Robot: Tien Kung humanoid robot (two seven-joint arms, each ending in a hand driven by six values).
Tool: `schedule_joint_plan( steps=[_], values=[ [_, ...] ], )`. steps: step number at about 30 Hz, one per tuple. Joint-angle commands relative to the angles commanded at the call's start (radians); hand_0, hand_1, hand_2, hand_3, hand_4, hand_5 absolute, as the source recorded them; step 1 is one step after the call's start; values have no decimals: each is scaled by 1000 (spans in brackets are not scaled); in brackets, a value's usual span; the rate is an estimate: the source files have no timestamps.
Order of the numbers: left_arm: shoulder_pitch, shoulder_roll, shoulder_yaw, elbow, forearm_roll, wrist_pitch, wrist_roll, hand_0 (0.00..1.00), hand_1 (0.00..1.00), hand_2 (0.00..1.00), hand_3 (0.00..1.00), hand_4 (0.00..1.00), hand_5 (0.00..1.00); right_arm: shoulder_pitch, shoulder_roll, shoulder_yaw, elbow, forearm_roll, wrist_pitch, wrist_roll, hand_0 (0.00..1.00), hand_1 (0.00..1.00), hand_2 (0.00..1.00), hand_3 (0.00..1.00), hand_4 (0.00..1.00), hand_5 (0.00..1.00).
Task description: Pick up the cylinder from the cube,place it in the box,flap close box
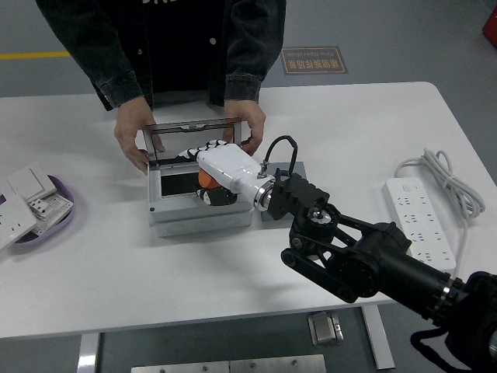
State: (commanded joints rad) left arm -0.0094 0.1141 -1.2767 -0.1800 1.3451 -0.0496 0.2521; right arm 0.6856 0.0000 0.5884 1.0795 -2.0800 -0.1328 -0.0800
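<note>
Toward the bench's far edge, the right hand (211, 185) grips the orange cylinder (206, 178) inside the grey box (200, 211), low enough to drop it in. A person's hands (130, 138) steady the box, holding its flap (194, 128) upright (so it cannot fall shut).
</note>
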Motion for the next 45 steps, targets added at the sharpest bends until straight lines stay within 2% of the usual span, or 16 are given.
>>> schedule_joint_plan(
  steps=[2,7,8,12,15,19,20,22,25,26,31,32,36,40,45],
  values=[
    [1,0,-9,0,11,0,5,598,580,556,604,666,260,0,0,0,0,0,0,1,925,812,809,887,680,52],
    [5,3,-45,-5,46,2,28,598,580,556,604,666,260,-1,0,5,3,6,-6,6,925,812,809,887,680,52],
    [6,3,-51,-6,51,3,33,598,580,556,604,666,260,-2,0,6,5,15,-12,10,927,812,809,888,720,67],
    [12,5,-59,-10,53,7,41,598,580,556,604,666,260,-12,0,8,27,103,-55,53,927,812,809,888,720,67],
    [17,3,-52,-10,42,10,40,598,581,556,604,666,260,-19,0,19,81,193,-103,90,925,811,808,889,730,68],
    [21,0,-48,-10,39,11,41,598,581,556,604,666,260,1,-10,42,149,300,-134,114,925,811,808,889,730,68],
    [21,-1,-48,-10,40,10,41,597,580,556,604,666,260,13,-18,46,159,327,-136,117,832,726,733,817,690,64],
    [21,-1,-49,-9,42,10,41,597,580,556,604,666,260,34,-30,50,165,370,-137,120,832,726,733,817,690,64],
    [19,0,-50,-8,44,9,39,597,580,556,604,666,260,69,-44,46,142,437,-131,123,832,726,733,817,690,64],
    [19,0,-49,-8,44,9,38,597,582,556,604,666,260,77,-47,43,131,454,-129,124,622,625,662,764,694,108],
    [16,2,-47,-6,45,7,36,597,582,556,604,666,260,114,-49,9,38,524,-117,144,622,625,662,764,694,108],
    [16,1,-46,-6,44,7,35,597,580,556,603,666,261,118,-48,3,19,533,-114,149,581,613,653,747,690,114],
    [16,1,-42,-5,40,7,33,597,580,556,603,666,261,122,-51,-17,-44,555,-104,162,581,613,653,747,690,114],
    [18,0,-42,-5,40,8,34,597,580,556,603,666,260,114,-66,-32,-30,546,-102,157,582,611,648,743,692,117],
    [19,-1,-35,-2,33,8,28,597,582,556,604,666,260,92,-96,-52,32,516,-98,143,585,607,643,736,693,119]
  ],
)
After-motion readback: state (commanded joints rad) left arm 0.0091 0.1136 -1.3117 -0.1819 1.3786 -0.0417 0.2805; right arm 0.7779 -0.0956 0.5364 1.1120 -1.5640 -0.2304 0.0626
